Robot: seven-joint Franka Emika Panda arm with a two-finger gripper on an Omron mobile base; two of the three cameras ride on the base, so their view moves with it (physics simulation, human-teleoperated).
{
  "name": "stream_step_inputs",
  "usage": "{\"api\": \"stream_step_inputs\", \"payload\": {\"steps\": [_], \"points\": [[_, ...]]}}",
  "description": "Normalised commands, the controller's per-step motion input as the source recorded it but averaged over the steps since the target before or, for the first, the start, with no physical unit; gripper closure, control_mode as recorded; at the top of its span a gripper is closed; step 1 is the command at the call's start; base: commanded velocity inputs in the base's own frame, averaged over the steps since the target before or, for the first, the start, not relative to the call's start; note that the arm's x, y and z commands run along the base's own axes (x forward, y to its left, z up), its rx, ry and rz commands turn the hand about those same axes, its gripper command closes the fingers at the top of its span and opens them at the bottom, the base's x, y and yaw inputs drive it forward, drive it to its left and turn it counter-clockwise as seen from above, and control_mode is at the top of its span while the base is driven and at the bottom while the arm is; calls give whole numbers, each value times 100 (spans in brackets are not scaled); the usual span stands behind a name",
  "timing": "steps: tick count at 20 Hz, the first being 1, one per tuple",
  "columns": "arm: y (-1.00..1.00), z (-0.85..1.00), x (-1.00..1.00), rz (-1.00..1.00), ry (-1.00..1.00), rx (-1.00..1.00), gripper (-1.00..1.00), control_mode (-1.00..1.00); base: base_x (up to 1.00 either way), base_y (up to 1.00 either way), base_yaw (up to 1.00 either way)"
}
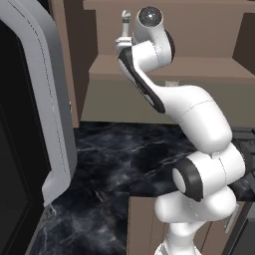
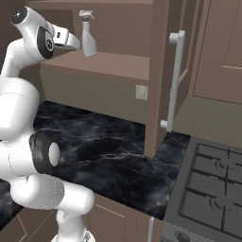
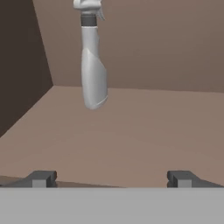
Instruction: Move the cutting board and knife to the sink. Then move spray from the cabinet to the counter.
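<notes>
Item: spray bottle (image 3: 93, 65), slim, pale grey-white, with a trigger nozzle above a dark collar; it stands upright on the lower shelf of the open brown wall cabinet (image 2: 108, 61), toward the left of the shelf, near the dark side wall and well short of the back panel. Handling, as a judgement: probably light, hard plastic, smooth and somewhat slippery, top-heavy enough on its narrow foot to tip if nudged from one side. Suggested hold: across the wider lower body below the collar, one fingertip on each flank, not on the trigger or the neck. Gripper (image 3: 111, 178): jaws spread wide, nothing between them, fingertips (image 3: 41, 178) low at the shelf's front edge; the bottle sits ahead of the hand and left of its centre line, apart from both tips, so a shift to that side seems needed before closing. Below: black marble-look counter (image 2: 113, 151), the bottle's destination; gas hob (image 2: 212, 189) at the far right.
</notes>
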Motion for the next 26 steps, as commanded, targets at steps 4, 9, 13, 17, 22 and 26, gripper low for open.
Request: {"api": "stream_step_inputs", "payload": {"steps": [4, 9, 13, 17, 22, 26], "points": [[0, -3, 24, -4, 0, 0, -100, -100, 0, 0, 0], [1, -1, 19, -2, 0, 0, -100, -100, 0, 0, 0], [0, -1, 15, -1, 0, 0, -100, -100, 0, 0, 0], [0, -2, 17, 0, 0, 0, -100, -100, 0, 0, 0], [0, -3, 16, 0, 0, 0, -100, -100, 0, 0, 0], [0, -6, 15, 0, 0, 0, -100, -100, 0, 0, 0]]}}
